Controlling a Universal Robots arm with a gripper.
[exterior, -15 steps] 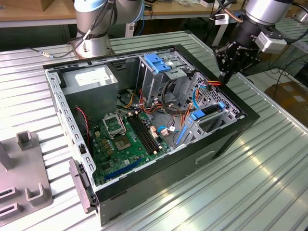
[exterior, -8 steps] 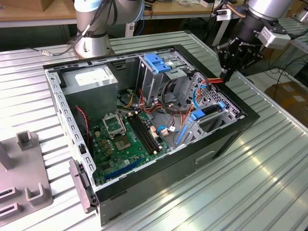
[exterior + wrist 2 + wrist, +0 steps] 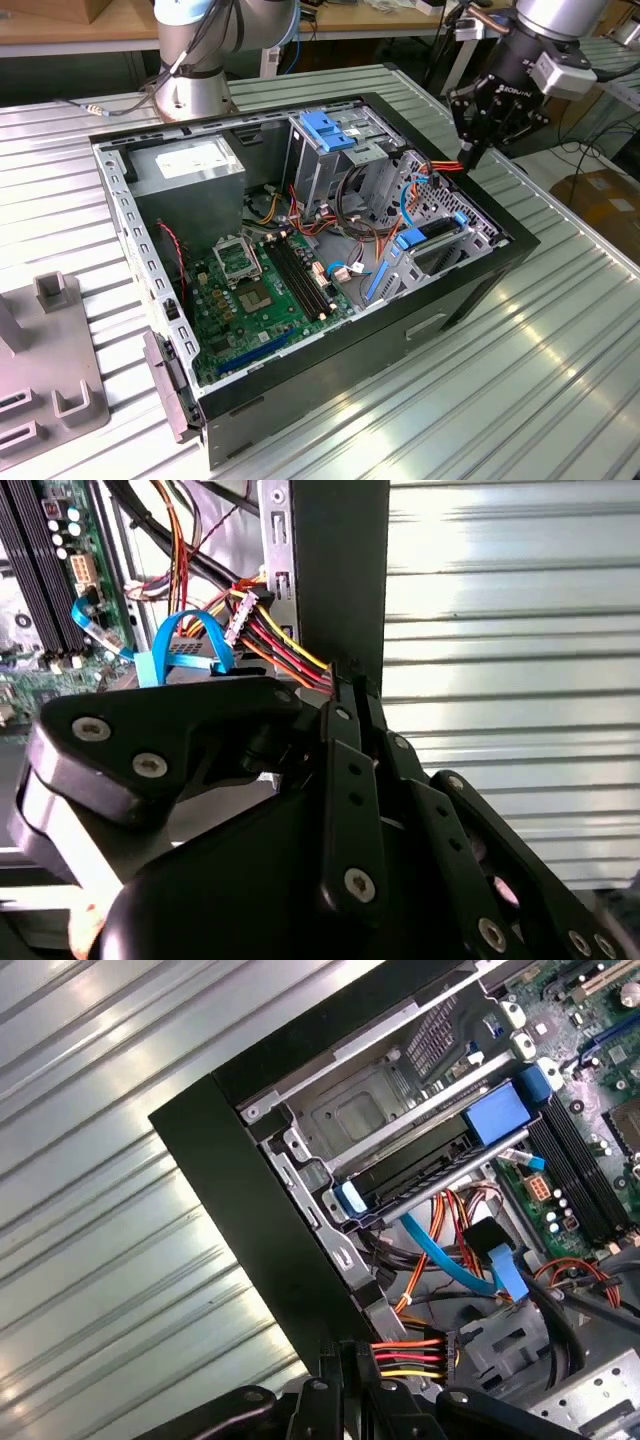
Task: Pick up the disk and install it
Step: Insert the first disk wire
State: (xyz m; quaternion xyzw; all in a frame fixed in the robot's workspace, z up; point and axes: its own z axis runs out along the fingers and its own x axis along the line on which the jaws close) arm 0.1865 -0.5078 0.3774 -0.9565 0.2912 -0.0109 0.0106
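The disk (image 3: 436, 238) lies flat in the low bay at the corner of the open computer case (image 3: 470, 290), at the exterior view's right, its blue rails showing at both ends. In the first wrist view the disk (image 3: 420, 1168) is a dark slab seen edge-on between blue tabs. My gripper (image 3: 468, 158) hangs above the case's rim beside the bay, its fingers closed on a cable's connector. In both wrist views the gripper's tip (image 3: 345, 680) (image 3: 340, 1355) holds the end of a red, yellow and black cable bundle (image 3: 405, 1358).
A tall drive cage with a blue latch (image 3: 325, 130) stands at the back of the case. The motherboard (image 3: 265, 285) and loose cables fill the floor. The arm's base (image 3: 195, 80) rises behind. A grey fixture (image 3: 50, 390) sits on the ribbed table (image 3: 560, 370).
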